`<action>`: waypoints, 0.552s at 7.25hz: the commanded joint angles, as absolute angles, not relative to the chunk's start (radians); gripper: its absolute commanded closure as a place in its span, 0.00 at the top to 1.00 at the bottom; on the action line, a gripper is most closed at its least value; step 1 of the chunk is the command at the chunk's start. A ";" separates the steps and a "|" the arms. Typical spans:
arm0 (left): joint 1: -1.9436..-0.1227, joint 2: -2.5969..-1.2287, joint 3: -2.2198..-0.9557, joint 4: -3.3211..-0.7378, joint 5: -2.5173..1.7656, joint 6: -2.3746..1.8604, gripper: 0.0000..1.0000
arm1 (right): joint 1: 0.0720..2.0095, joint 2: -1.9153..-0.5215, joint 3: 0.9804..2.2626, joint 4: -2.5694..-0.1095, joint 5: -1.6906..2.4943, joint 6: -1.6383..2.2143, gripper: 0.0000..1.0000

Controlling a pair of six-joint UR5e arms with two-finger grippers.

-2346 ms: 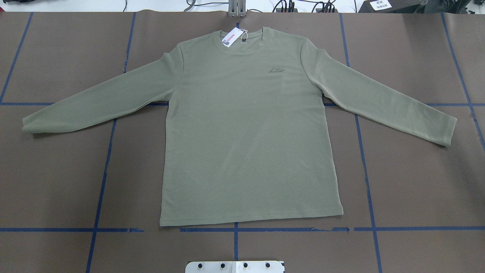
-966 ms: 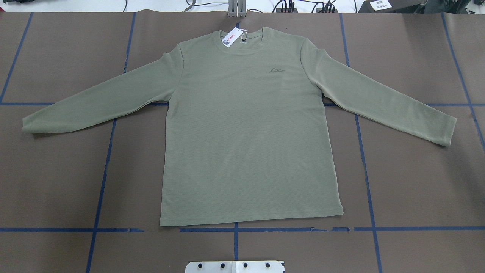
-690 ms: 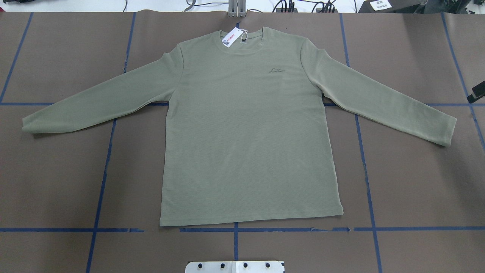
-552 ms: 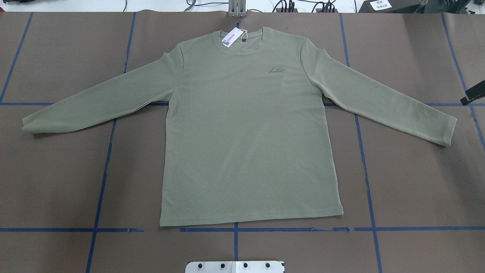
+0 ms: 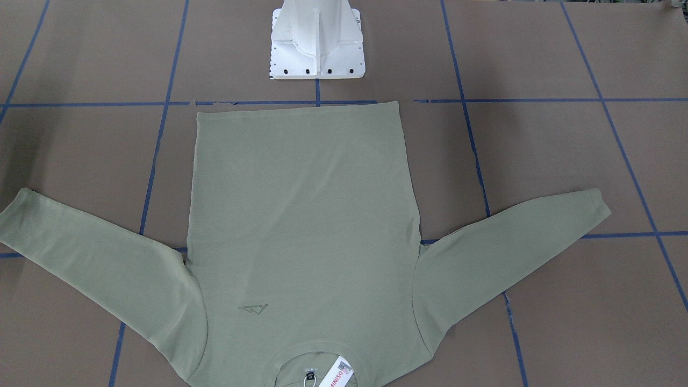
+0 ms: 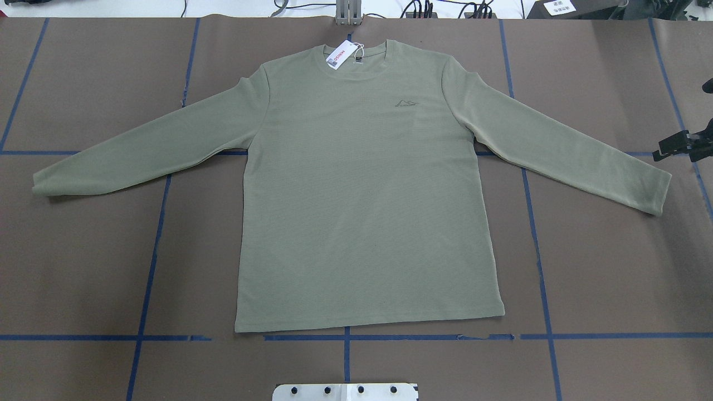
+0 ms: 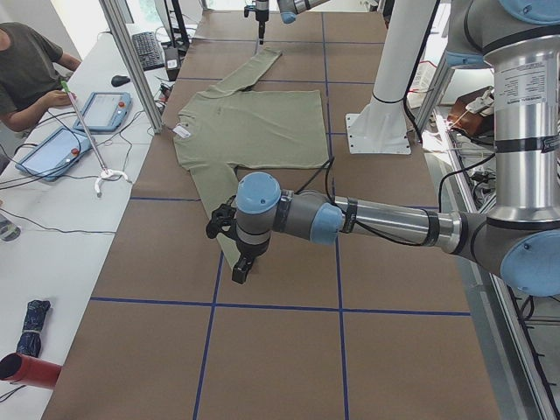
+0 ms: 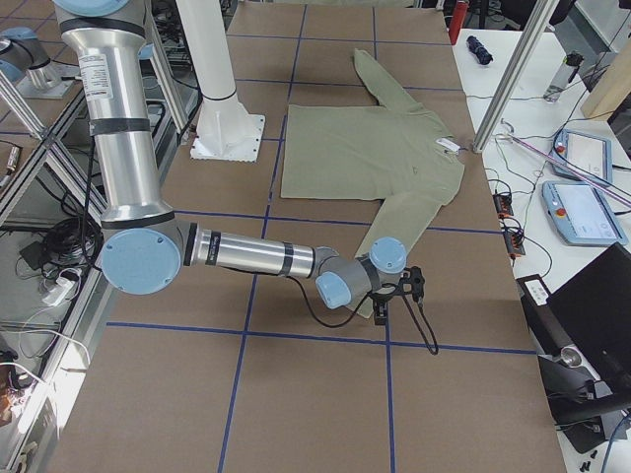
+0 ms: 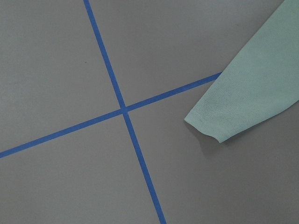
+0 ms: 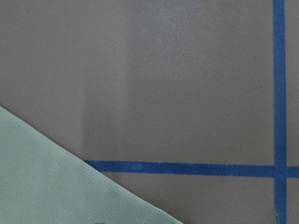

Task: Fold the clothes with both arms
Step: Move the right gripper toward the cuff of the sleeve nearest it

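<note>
Bare brown mat (image 6: 83,267) around shirt (image 6: 362,211), white pedestal (image 5: 317,48) near hem

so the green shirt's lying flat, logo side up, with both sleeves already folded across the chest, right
Not quite. The green shirt does lie flat, logo side up, but both sleeves are spread out to the sides on the table, not folded across the chest. The overhead exterior view shows it.
</note>
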State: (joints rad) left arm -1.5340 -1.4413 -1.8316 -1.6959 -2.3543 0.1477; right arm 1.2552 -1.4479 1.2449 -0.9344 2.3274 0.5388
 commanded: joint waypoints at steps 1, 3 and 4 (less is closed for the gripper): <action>-1.534 -1.442 -1.835 -1.695 -2.355 0.147 1.00 | 1.250 -1.460 1.233 -0.923 2.327 0.591 0.88; -1.534 -1.442 -1.838 -1.695 -2.355 0.147 1.00 | 1.235 -1.462 1.230 -0.925 2.332 0.670 0.82; -1.534 -1.442 -1.839 -1.695 -2.355 0.147 1.00 | 1.221 -1.462 1.217 -0.925 2.330 0.676 0.80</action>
State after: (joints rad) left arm -1.5340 -1.4419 -1.8370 -1.6951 -2.3547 0.1473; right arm 1.2361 -1.4612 1.2274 -0.9249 2.3304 0.6533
